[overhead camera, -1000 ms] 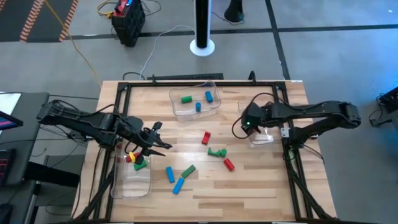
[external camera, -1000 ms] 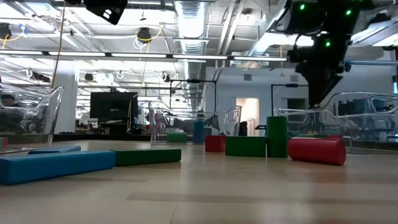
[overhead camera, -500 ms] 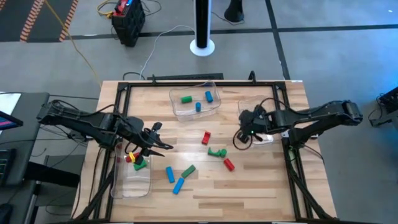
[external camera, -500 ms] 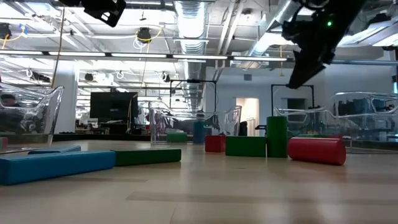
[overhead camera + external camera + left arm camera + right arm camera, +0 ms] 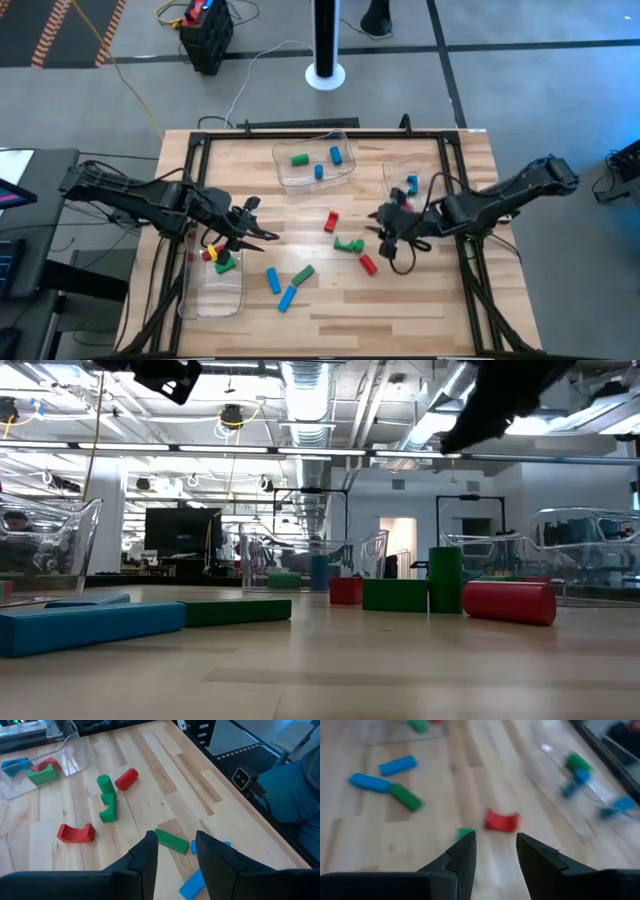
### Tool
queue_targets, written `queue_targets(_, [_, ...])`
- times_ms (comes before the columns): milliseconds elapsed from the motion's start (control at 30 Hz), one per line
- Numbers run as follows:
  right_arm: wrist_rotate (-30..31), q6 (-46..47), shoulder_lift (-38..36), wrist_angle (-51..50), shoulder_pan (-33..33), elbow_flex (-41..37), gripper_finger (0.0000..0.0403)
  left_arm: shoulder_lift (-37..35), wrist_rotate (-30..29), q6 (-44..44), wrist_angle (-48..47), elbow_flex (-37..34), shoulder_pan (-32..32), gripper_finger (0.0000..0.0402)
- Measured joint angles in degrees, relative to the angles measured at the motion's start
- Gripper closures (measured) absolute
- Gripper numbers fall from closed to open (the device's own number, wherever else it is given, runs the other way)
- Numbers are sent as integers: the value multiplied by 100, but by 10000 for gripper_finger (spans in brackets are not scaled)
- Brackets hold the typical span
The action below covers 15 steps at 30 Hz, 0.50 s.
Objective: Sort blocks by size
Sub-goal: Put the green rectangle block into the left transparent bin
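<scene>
Wooden table (image 5: pixel 420 300): overhead and left wrist views reveal right tray's blue block (image 5: pixel 411 183).

Lighting: bright, even, from ceiling strip lights (image 5: pixel 300 452); soft shadows on tabletop (image 5: pixel 420 290). Glare on clear tray (image 5: pixel 60 535). Right wrist view motion-blurred throughout. Low view: near tabletop out of focus.

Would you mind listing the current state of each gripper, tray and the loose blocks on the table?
Left gripper: open, empty, by the left tray.
Right gripper: open, empty, above the loose blocks.
Left tray: holds a few blocks.
Back tray: holds three blocks.
Right tray: holds a blue block.
Loose blocks: scattered mid-table.
</scene>
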Motion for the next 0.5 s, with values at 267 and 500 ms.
queue_targets(267, [-323,-590,935,1090,174,0,232,17,-7,-104,168,-307,-9,274])
queue_targets(500, [-1027,-851,1884,2126,-2,0,232,15,-7,-168,404,-433,-9,274])
